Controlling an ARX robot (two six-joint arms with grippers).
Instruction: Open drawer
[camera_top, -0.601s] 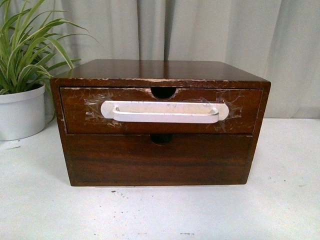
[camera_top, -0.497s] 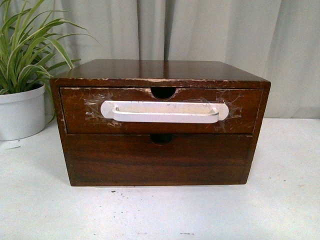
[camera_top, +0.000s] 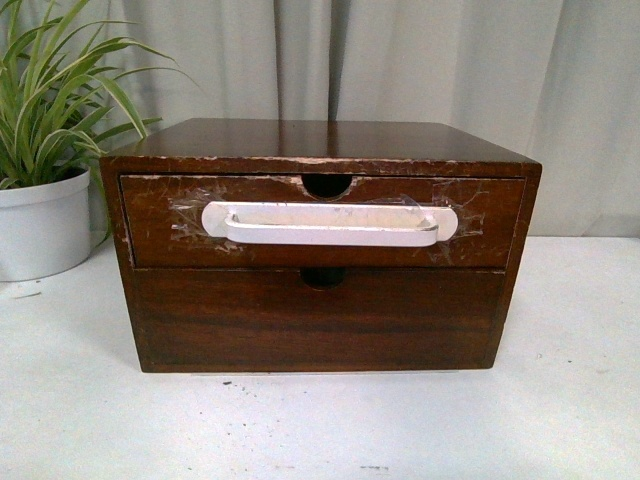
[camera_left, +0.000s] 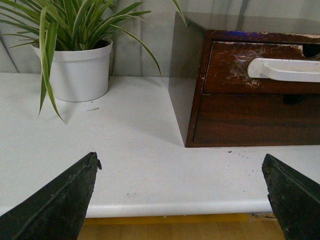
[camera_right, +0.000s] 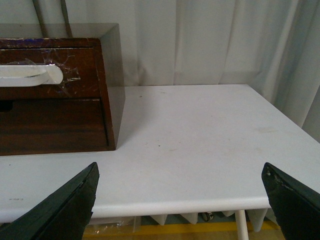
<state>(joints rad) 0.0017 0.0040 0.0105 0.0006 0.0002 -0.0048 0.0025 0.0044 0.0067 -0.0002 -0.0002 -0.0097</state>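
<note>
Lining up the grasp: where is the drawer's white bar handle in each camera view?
Front view: white bar handle spans the middle of the drawer front, whole.
Left wrist view: only one end shows, cut by the frame edge, beyond the plant pot.
Right wrist view: only the other end, cut by the frame edge.
Shared landmark: clear tape crinkled around the handle's ends.

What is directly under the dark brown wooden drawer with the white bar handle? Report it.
Below the drawer sits a plain handleless dark wood drawer front, closed. Whatever is inside either is hidden.
</note>
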